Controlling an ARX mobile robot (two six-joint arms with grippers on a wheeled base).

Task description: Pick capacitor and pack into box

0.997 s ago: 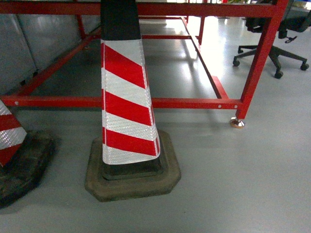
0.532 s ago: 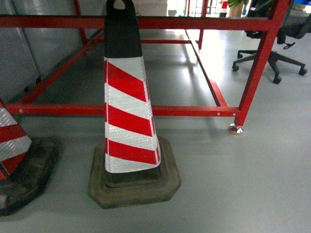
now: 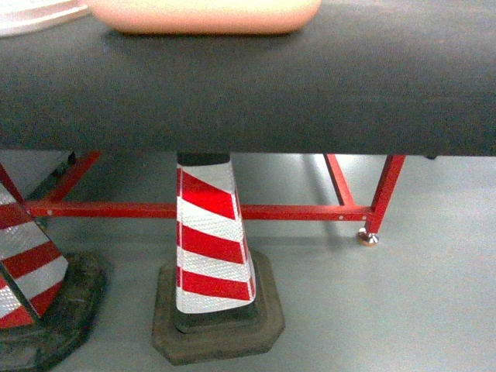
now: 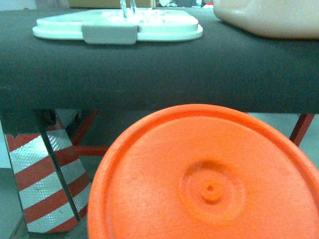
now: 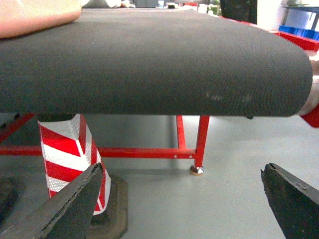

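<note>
The box (image 3: 205,15), a pale peach-pink tub, stands on the black-matted table (image 3: 310,93); only its lower edge shows in the head view. It also shows as the box (image 4: 269,20) and the box (image 5: 35,17) in the wrist views. Its white lid (image 4: 117,25) with a grey clip lies on the mat to the left. A large orange round face (image 4: 209,189) with a central nub fills the lower left wrist view and hides the left jaws; I cannot tell whether it is the capacitor. My right gripper (image 5: 182,199) hangs open below table height, nothing between its fingers (image 5: 65,209).
A red-and-white striped cone (image 3: 209,240) on a rubber base stands under the table's front edge. Another cone (image 3: 27,263) is at the left. The table's red frame (image 3: 271,211) and foot (image 3: 366,237) rest on grey floor. Blue crates (image 5: 299,30) sit far right.
The head view has risen from the floor to the table's edge. The black mat, the box and the lid now show at the top, and the cones sit lower in the frame.
</note>
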